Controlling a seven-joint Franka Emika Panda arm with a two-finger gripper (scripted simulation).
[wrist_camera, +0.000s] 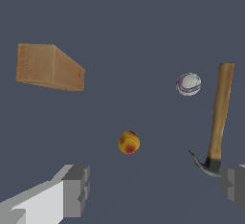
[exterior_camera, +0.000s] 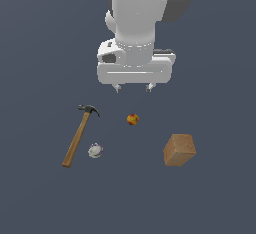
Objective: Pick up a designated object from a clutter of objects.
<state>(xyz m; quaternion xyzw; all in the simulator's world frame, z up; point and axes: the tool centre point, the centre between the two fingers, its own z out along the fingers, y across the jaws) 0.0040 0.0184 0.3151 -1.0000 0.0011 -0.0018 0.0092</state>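
Your claw hangs above the desk with its two fingertips spread apart and nothing between them. It sits nearly over the ball, not over the hammer, so I judge you are at the start of the approach, with the grasp not yet begun.

The hammer lies flat on the desk toward the exterior view's left. Its dark metal head points up and away in that view, and its long wooden handle slants down toward the exterior view's left. It is the longest thing there. The handle looks smooth, brown and slightly tapered; the head is dull grey with a curved claw end. In the wrist view the hammer runs along one edge of the picture, with one finger just beside the head.

The lump, white with purple streaks, rests just beside the lower part of the handle; I cannot tell whether they touch. That crowds the lower handle, so the bare middle of the handle is probably your better hold. The red-yellow ball lies well clear of the hammer. The block, tan and grainy like wood with flat faces, stands well apart toward the exterior view's right and should not get in your way.

Turn the fingers across the handle before descending.
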